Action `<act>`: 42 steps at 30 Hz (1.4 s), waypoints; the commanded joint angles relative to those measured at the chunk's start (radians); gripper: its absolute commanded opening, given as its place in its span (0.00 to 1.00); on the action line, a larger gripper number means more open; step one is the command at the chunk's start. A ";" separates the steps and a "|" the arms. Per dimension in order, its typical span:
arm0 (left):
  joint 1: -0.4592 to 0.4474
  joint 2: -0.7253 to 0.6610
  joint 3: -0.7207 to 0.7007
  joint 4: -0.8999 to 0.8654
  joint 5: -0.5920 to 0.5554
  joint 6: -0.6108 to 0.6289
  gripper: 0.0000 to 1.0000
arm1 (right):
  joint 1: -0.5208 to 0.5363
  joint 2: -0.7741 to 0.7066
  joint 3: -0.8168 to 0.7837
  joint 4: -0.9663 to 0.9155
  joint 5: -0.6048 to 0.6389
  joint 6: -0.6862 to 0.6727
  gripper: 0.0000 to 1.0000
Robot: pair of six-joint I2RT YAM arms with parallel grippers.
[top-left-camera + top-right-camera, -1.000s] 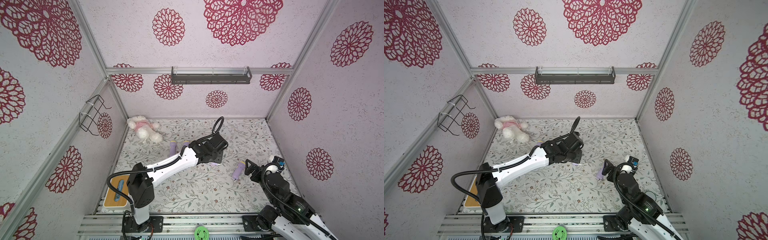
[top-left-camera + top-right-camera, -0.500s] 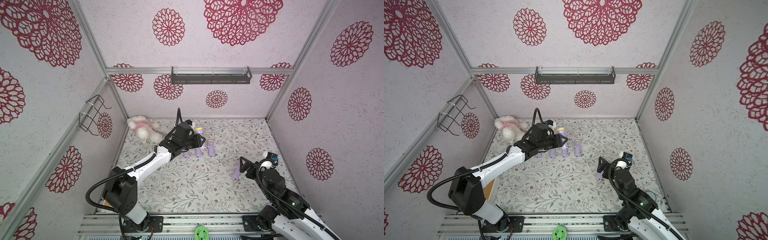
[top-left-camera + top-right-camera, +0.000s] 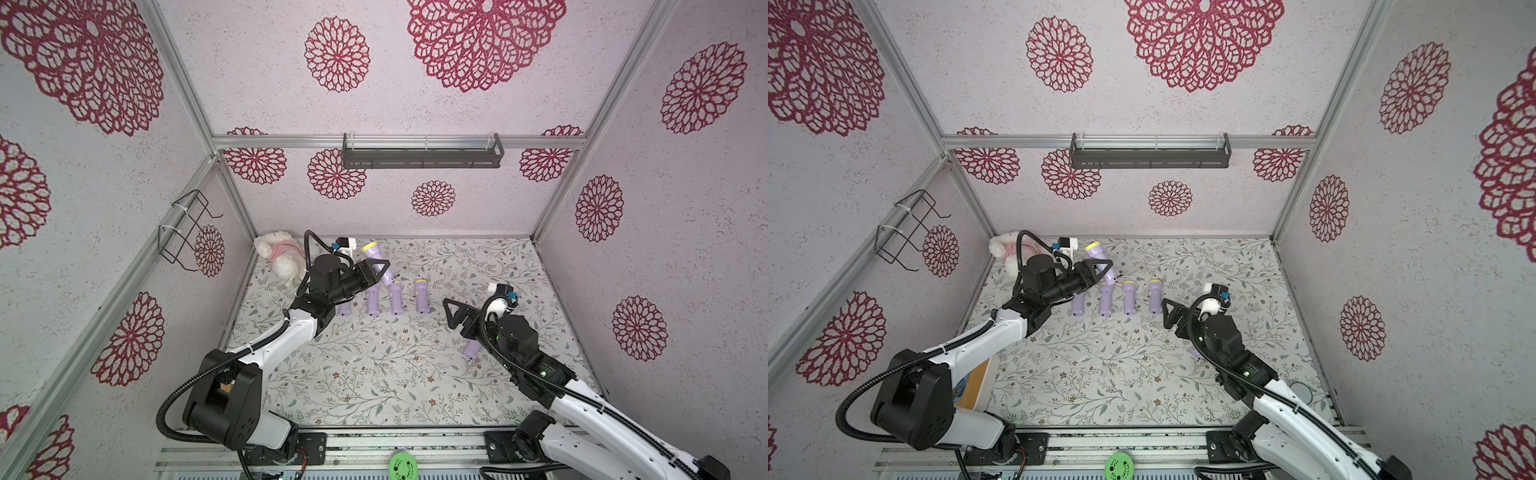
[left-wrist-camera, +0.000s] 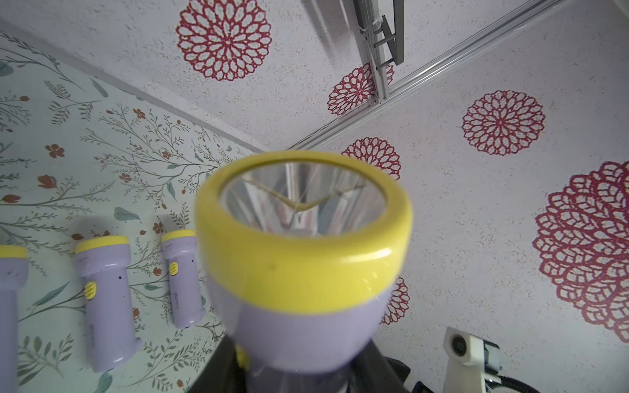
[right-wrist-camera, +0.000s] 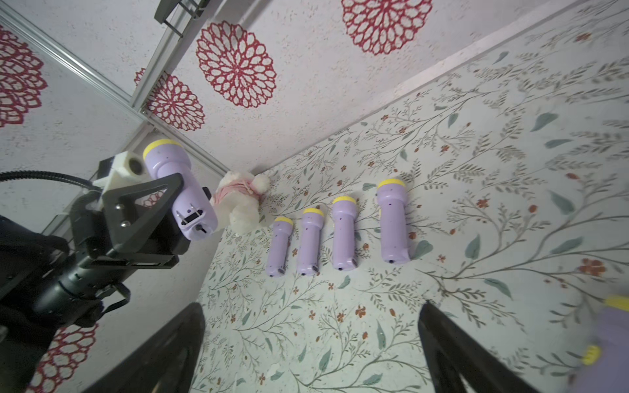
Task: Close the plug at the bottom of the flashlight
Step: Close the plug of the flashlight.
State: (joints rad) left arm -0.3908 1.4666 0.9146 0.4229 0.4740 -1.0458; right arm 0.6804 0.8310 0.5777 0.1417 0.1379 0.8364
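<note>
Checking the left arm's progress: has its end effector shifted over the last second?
Yes. The left end effector, shut on a flashlight, has swung from mid-table toward the plush toy in the back corner.

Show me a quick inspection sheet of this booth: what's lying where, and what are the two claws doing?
Surface: floral mat, flat, no spills seen.
Job's things: one purple flashlight raised in the air, plug prongs seemingly out at its bottom; a row of four flashlights lying side by side; a sixth flashlight lying below the right arm.
Clutter: plush toy in the far left corner.
Grippers: left gripper shut on the raised flashlight; right gripper open, holding nothing.
Cables: black hoses loop along both arms.
Surroundings: red-flowered walls, dark shelf on the back wall, wire basket on the left wall.
</note>
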 commanded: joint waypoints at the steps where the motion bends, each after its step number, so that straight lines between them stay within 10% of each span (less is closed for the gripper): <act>1: 0.026 -0.004 -0.032 0.294 0.076 -0.143 0.00 | -0.032 0.075 -0.011 0.332 -0.179 0.144 0.99; 15: 0.070 0.213 -0.085 0.791 0.152 -0.491 0.00 | -0.031 0.527 0.005 1.098 -0.324 0.472 0.99; 42: 0.041 0.303 -0.110 0.860 0.115 -0.569 0.00 | 0.067 0.874 0.103 1.395 -0.207 0.688 0.78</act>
State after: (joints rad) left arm -0.3458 1.7611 0.8070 1.2160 0.5888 -1.5906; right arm 0.7414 1.6836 0.6487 1.4166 -0.0860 1.4792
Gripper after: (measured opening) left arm 0.397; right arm 0.785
